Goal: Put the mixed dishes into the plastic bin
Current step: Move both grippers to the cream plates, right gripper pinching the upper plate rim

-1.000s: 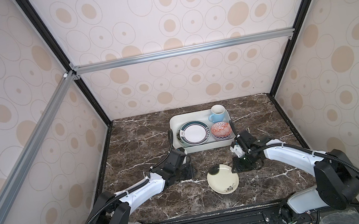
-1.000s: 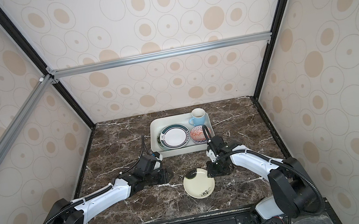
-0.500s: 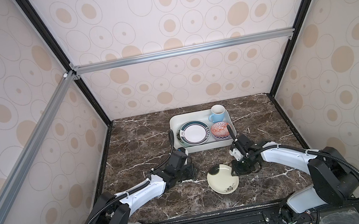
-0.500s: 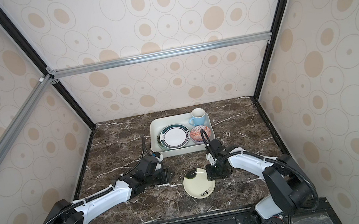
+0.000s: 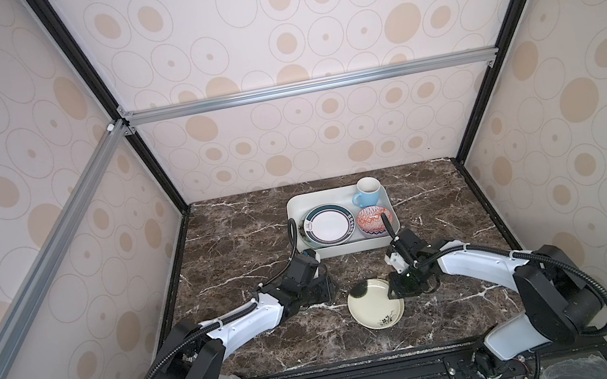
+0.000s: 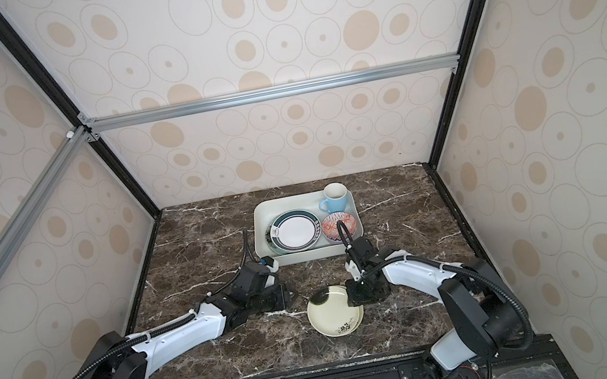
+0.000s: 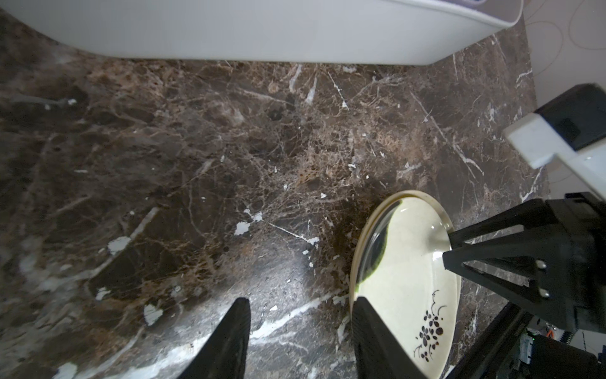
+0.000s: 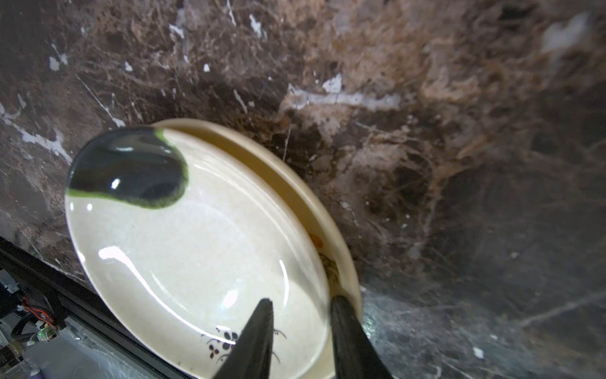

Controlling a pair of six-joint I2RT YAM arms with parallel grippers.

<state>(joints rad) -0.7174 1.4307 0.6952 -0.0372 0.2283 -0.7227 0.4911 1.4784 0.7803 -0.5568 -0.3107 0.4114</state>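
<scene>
A small cream plate [image 5: 373, 309] [image 6: 334, 315] with a dark green blotch and a flower sprig lies on the marble near the front. In the right wrist view it [image 8: 196, 249] rests on a second cream rim [image 8: 328, 229]. My right gripper [image 5: 396, 294] [image 6: 357, 299] [image 8: 300, 300] is open astride its far right rim, one finger over the well and one outside. My left gripper [image 5: 329, 288] [image 6: 291, 296] [image 7: 300, 300] is open and empty just left of the plate [image 7: 410, 262]. The plastic bin [image 5: 296, 204] [image 6: 265, 210] holds a white blue-rimmed plate [image 5: 328, 225], a red-patterned bowl [image 5: 372, 220] and a light-blue mug [image 5: 369, 192].
The bin's near wall [image 7: 262, 32] stands just beyond both grippers. Patterned enclosure walls and black frame posts close in the marble table [image 5: 235, 244] on three sides. A black rail [image 5: 347, 376] runs along the front edge, close to the plate.
My right gripper has come down onto the cream plate's rim. My left gripper has edged towards the plate, its jaws a little wider.
</scene>
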